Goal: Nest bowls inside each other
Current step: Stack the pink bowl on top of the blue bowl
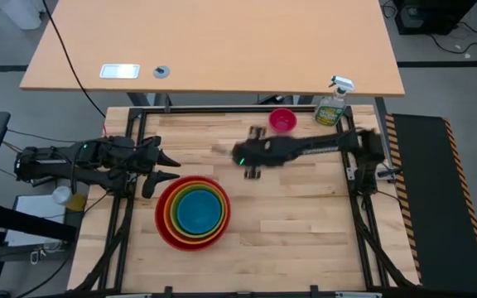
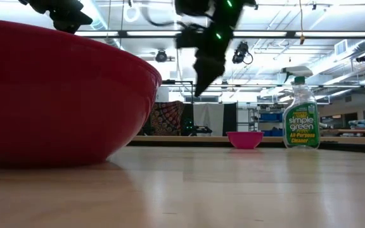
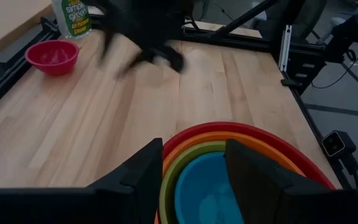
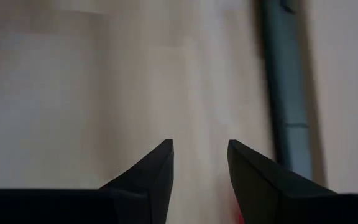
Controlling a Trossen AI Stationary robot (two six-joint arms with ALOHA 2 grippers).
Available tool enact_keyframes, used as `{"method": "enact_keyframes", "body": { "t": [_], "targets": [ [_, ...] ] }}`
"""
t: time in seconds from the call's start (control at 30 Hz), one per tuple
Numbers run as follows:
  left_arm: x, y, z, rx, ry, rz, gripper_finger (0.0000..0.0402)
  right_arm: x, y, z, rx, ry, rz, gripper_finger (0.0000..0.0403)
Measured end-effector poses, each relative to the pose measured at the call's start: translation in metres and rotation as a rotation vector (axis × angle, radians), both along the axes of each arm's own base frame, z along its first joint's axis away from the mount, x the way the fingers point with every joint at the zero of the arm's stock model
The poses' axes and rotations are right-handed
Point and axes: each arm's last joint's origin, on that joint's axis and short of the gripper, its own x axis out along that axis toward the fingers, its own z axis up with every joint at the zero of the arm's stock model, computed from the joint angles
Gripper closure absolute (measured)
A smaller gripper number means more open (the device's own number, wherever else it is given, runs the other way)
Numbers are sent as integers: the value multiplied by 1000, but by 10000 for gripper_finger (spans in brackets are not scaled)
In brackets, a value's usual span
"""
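Four bowls sit nested on the table near its front: red (image 1: 166,225) outermost, then orange, green and blue (image 1: 197,211) innermost. The small pink bowl (image 1: 282,120) stands alone by the far edge, on its base. My left gripper (image 1: 172,167) hangs open just left of the stack, above its rim (image 3: 229,129), touching nothing. My right gripper (image 1: 247,153) is blurred in the air over the middle of the table, between the stack and the pink bowl (image 2: 244,139). Its fingers (image 4: 160,163) stand open with only bare table between them.
A spray bottle of green cleaner (image 1: 332,103) stands at the far right corner, right of the pink bowl. A black frame rail (image 1: 222,110) runs around the table. Bare wood lies to the right of the stack and along the near edge.
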Motion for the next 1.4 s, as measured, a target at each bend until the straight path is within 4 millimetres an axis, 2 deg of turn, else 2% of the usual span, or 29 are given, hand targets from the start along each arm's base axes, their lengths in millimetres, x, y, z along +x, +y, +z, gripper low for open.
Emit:
{"method": "enact_keyframes", "body": {
  "t": [0.2, 0.37, 0.53, 0.7, 0.9, 1.07, 1.17, 1.27, 1.33, 1.4],
  "targets": [
    [0, 0, 0, 6, 2, 14, 226, -50, -65, -36, -62, -45, -186, 244],
    [0, 1, 0, 16, 5, 36, 226, -81, -110, -46, -36, -11, -327, 221],
    [0, 1, 0, 30, 5, 37, 226, -93, -144, -51, 45, -41, -399, 174],
    [0, 1, -1, 41, 9, 32, 226, -100, -164, -75, 153, 9, -431, 154],
    [-1, 2, -1, 49, 15, 30, 226, -98, -169, -107, 154, 123, -433, 178],
    [-1, 2, -1, 49, 15, 30, 226, -94, -163, -112, 138, 152, -410, 253],
    [-1, 2, -1, 46, 16, 31, 226, -91, -154, -108, 109, 172, -392, 313],
    [-1, 2, -2, 43, 18, 32, 226, -83, -141, -94, 110, 164, -369, 372],
    [-1, 2, -2, 43, 27, 32, 226, -76, -125, -85, 139, 161, -342, 386],
    [-2, 2, -3, 43, 39, 32, 226, -66, -103, -75, 169, 137, -293, 380]
  ]
}}
